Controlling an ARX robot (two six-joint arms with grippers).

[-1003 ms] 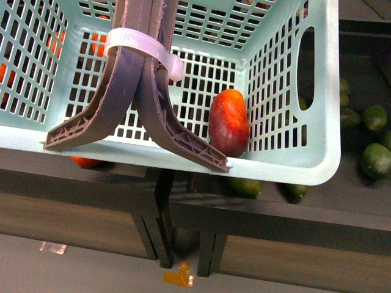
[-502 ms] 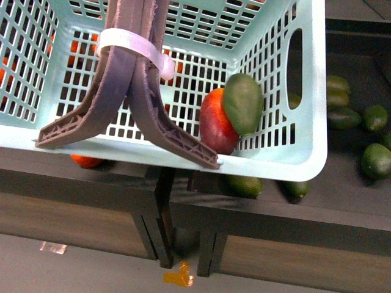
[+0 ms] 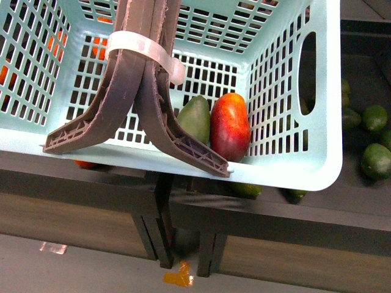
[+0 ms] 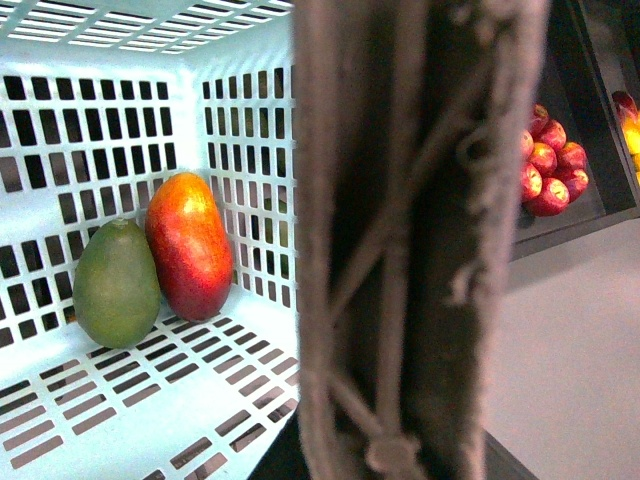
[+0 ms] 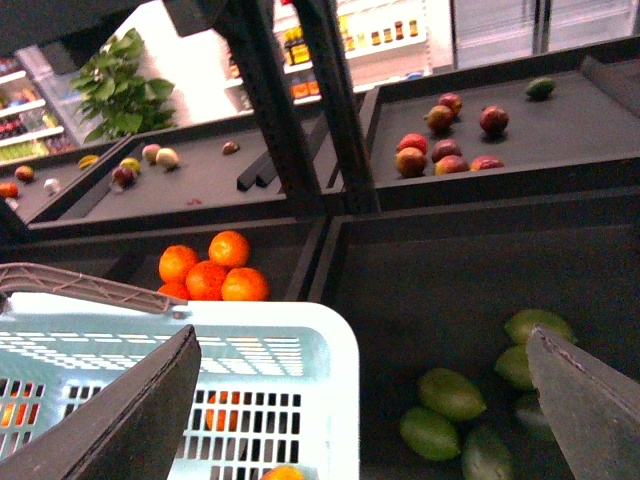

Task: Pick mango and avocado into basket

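The right tool (image 5: pixel 362 340) is held wide open, its two dark fingers (image 5: pixel 120 420) spread apart with nothing gripped between them. Framed between those fingers is a corner of the light blue basket (image 5: pixel 300 320). A cluster of oranges (image 5: pixel 210 270) is seen just past the basket's rim, and loose green fruits (image 5: pixel 450 395) are scattered on the dark counter (image 5: pixel 430 270) nearer the other finger. The left tool itself is not seen in any view, so whether it is open or closed cannot be told. Close before its wrist camera a brown handle (image 4: pixel 420 240) is shown, blurred and filling much of the view. Past that handle the mango (image 4: pixel 188 244) and the avocado (image 4: pixel 117 283) are found on the basket floor, touching side by side and leaned against the lattice wall, with the mango nearer the corner. In the front view the avocado is partly hidden behind a handle foot, and the two handles are bound together by a white tie (image 3: pixel 146 52). Red apples (image 4: pixel 548 165) are piled well beyond the handle.
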